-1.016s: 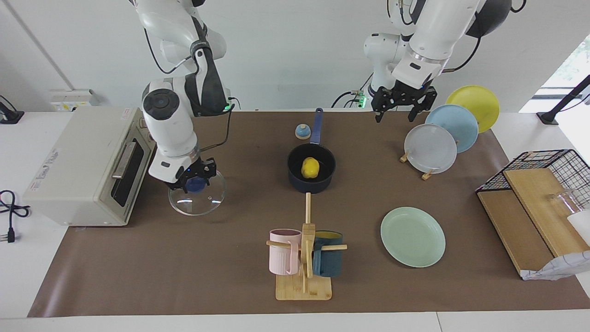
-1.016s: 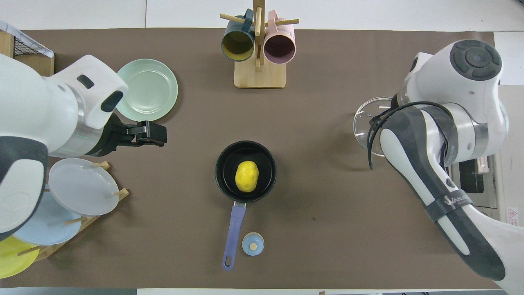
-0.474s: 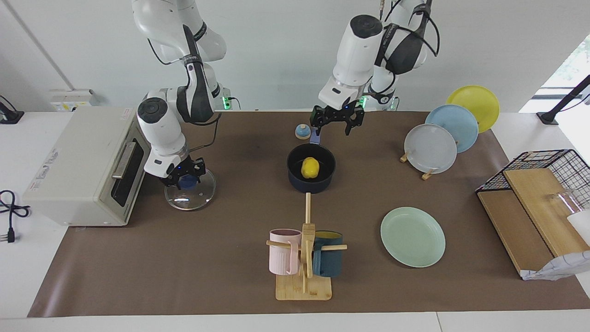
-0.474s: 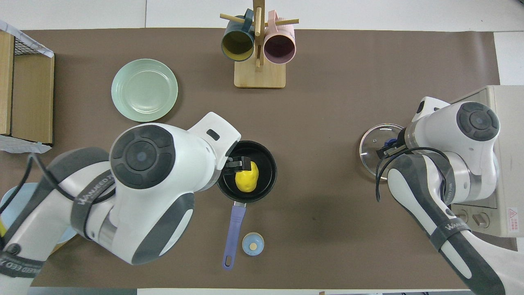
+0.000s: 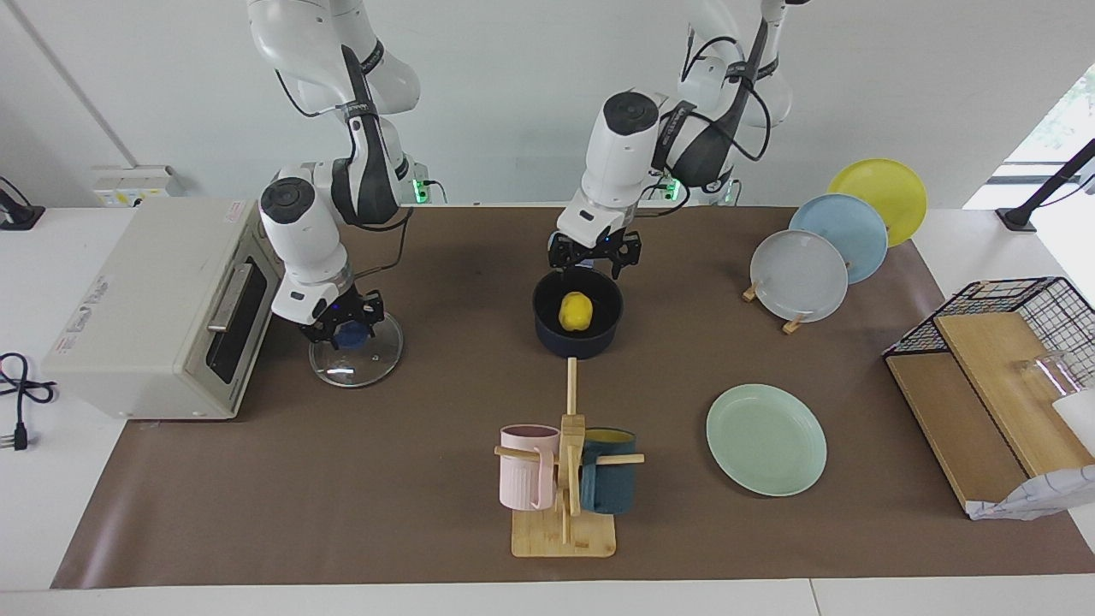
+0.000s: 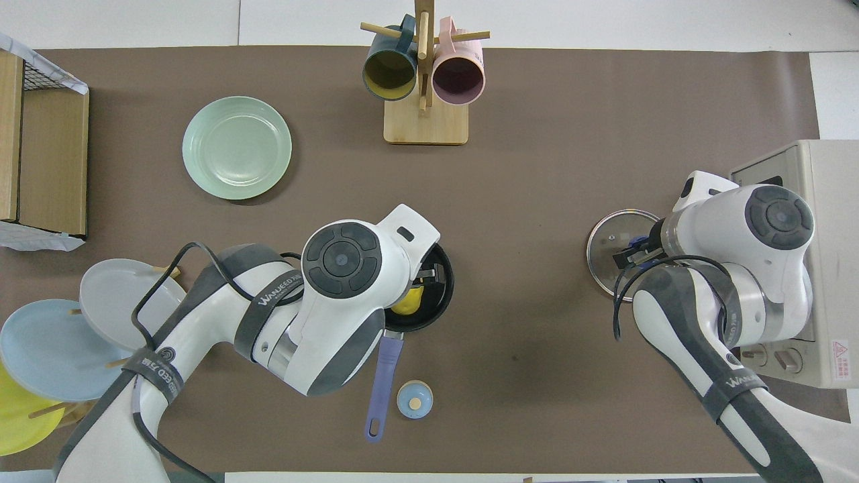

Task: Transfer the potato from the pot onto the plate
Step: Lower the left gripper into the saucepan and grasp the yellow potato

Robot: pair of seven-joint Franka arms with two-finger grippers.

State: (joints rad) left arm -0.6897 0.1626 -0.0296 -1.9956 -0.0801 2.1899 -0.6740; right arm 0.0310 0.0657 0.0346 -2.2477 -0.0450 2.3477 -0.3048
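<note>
1. Nearest the robots, low in the overhead view's middle, the pot's handle (image 6: 383, 379) points back toward them, and a small blue knob (image 6: 414, 400) lies just beside it. Neither should be touched in this step.
2. The left gripper (image 5: 594, 257) hangs in the upper middle of the facing view, over the pot's (image 5: 577, 346) rim on the handle side. Its fingers are spread wide with nothing between them.
3. The potato (image 5: 576, 310) lies on the pot's black floor at the centre of the frame, a little farther out than the gripper, so I judge the step in hand to be the reach-in and grasp.
4. To do it well, centre the spread fingers over the potato first, then go straight down so neither finger catches the rim.
5. The potato looks glossy and lumpy, so it would likely slip. Close across its narrow width, low on its sides, and lift clear of the wall before moving sideways.
6. The right gripper (image 5: 344, 323) is at the knob of the glass lid (image 5: 376, 355), mid-height in the frame beside the oven (image 5: 154, 299). I cannot tell whether it grips the knob.
7. Farthest out, low in the facing view toward the left arm's end, the plate (image 5: 766, 439) lies bare, well apart from the pot and the mug rack (image 5: 565, 513).
</note>
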